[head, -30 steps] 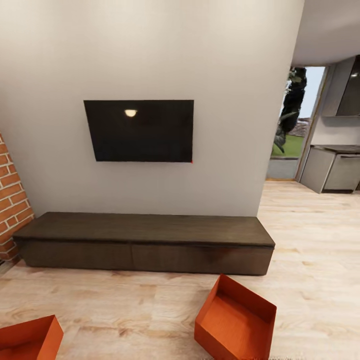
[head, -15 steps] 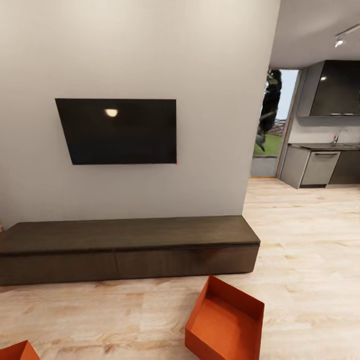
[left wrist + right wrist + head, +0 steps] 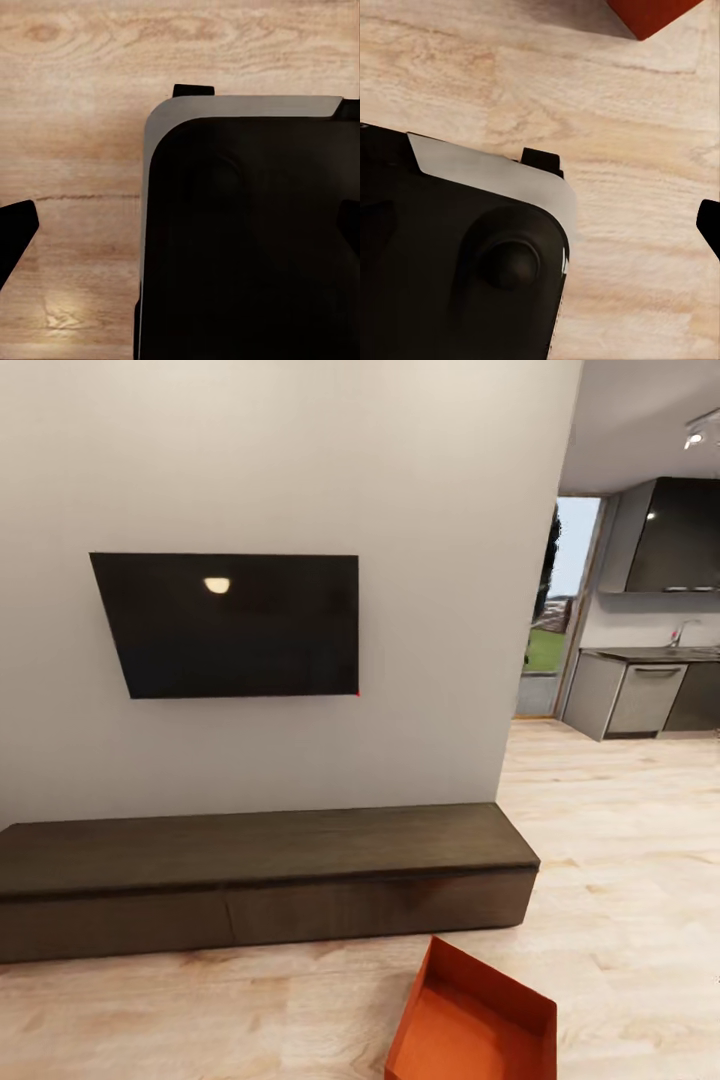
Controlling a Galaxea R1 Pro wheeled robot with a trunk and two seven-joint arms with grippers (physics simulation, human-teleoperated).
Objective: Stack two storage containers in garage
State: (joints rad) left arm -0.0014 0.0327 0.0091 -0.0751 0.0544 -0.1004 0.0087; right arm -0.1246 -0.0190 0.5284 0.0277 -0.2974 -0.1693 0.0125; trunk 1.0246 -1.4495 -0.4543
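Observation:
One orange-red storage container (image 3: 470, 1025) lies open-topped on the light wood floor (image 3: 620, 840) of the living room, at the bottom right of the head view, just in front of the long dark cabinet. A corner of an orange container (image 3: 649, 15) also appears in the right wrist view, apart from the gripper. My left gripper (image 3: 180, 232) hangs over the floor with its dark fingertips (image 3: 15, 236) far apart and nothing between them. My right gripper (image 3: 540, 225) shows one fingertip (image 3: 709, 221) at the frame edge and holds nothing.
A wall TV (image 3: 230, 625) hangs over the low dark cabinet (image 3: 260, 860). To the right, the wall ends and the wood floor runs on to a kitchen with grey units (image 3: 640, 695) and a glass door. My own dark base (image 3: 247, 240) lies below both wrists.
The head camera has swung right and moved: the second container at the lower left and the brick edge have left the picture, and the remaining container sits lower in view.

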